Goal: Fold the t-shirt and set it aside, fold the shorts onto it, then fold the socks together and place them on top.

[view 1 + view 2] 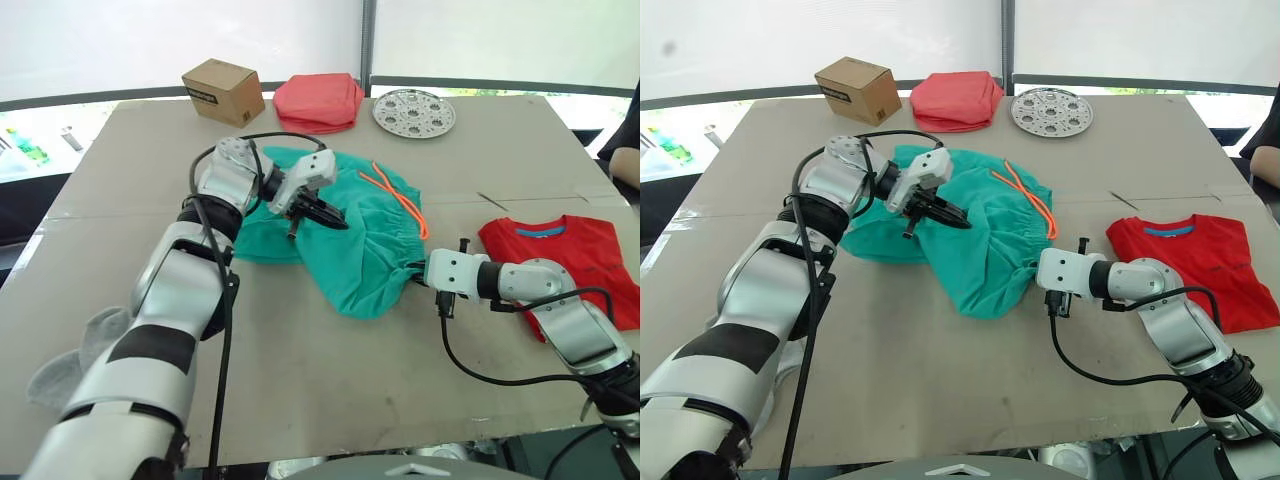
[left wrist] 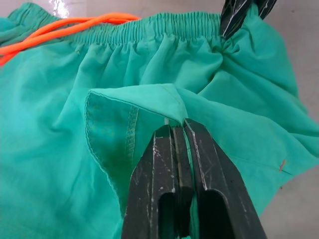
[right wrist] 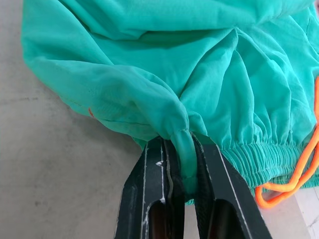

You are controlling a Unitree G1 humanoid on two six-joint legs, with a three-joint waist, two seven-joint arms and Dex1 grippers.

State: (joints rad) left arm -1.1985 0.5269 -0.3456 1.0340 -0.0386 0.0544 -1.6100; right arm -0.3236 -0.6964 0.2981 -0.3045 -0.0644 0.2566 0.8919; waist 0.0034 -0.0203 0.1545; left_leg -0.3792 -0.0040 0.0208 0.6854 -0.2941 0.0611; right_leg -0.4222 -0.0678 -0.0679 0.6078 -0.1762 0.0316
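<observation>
While your left gripper (image 2: 175,130) pinches a folded hem corner of the shorts (image 1: 350,235), your right gripper (image 3: 182,167) is clamped on the waistband edge — both sets of fingers tight on cloth. You've got the shorts bunched mid-table, waistband and orange drawstring (image 1: 400,200) towards the right, beside the t-shirt (image 1: 575,255) — socks (image 1: 70,365) lie near-left.

Silver arms, black cables, black fingers (image 2: 172,149)
</observation>
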